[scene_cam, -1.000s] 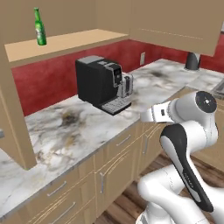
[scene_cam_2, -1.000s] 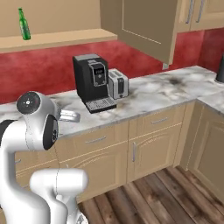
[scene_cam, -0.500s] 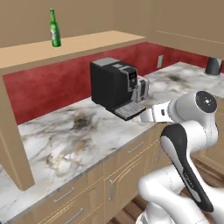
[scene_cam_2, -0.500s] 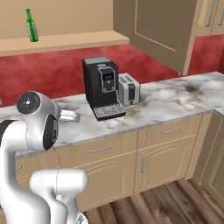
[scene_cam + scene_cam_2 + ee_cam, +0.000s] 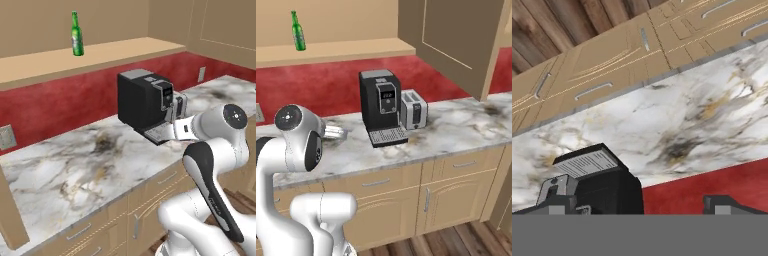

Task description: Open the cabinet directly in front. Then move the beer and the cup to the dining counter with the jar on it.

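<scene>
The upper cabinet stands open; its tan door (image 5: 456,42) swings out at the right and its shelf (image 5: 115,52) is bare wood. A slim green beer bottle (image 5: 76,34) (image 5: 298,31) stands upright on that shelf, at the left. The yellow cup, the dining counter and the jar are out of view. My gripper (image 5: 181,129) (image 5: 336,133) is held low in front of my shoulder, short of the marble worktop (image 5: 65,165), well below and apart from the bottle. In the hand view the gripper (image 5: 642,202) is open, its fingertips far apart with nothing held.
A black coffee machine (image 5: 145,102) (image 5: 381,105) (image 5: 602,185) stands on the worktop against the red wall, close to my hand. A silver toaster (image 5: 414,109) sits beside it. Tan drawer cabinets (image 5: 612,65) run below, and a wall outlet (image 5: 6,137) is at the left.
The whole scene has slid rightward in both base views, so the base has turned left. The arm keeps the same folded pose, and the bottle stays on its shelf.
</scene>
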You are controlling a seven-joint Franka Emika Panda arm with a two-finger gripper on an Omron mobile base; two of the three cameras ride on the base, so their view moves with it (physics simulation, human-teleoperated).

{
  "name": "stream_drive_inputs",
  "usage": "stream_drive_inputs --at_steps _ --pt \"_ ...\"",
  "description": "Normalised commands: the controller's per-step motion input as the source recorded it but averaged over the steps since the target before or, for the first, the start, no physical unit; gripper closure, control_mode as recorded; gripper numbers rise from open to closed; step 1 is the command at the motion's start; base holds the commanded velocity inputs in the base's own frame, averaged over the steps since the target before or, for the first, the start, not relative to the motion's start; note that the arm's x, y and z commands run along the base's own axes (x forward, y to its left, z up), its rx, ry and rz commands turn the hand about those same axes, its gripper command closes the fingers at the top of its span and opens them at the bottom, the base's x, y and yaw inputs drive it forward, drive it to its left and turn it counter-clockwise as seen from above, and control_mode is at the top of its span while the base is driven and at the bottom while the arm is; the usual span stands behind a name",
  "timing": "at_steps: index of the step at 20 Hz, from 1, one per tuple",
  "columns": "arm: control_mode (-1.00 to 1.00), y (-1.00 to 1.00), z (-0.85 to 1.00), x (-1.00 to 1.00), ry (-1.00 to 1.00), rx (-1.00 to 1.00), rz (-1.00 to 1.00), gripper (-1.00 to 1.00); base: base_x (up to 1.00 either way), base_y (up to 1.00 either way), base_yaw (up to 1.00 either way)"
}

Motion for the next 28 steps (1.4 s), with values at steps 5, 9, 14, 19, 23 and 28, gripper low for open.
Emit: stream_drive_inputs --at_steps 5,9,14,19,23,28 --pt "1.00 0.00 0.00 0.00 0.00 0.00 0.00 -1.00 0.48 -0.14 0.21" --pt "1.00 0.00 0.00 0.00 0.00 0.00 0.00 -1.00 0.47 -0.09 0.20" --pt "1.00 0.00 0.00 0.00 0.00 0.00 0.00 -1.00 0.40 -0.06 0.19" --pt "1.00 0.00 0.00 0.00 0.00 0.00 0.00 -1.00 0.16 0.00 0.20" --pt "1.00 0.00 0.00 0.00 0.00 0.00 0.00 -1.00 0.00 0.00 0.22" --pt "1.00 0.00 0.00 0.00 0.00 0.00 0.00 -1.00 0.02 0.00 0.21"
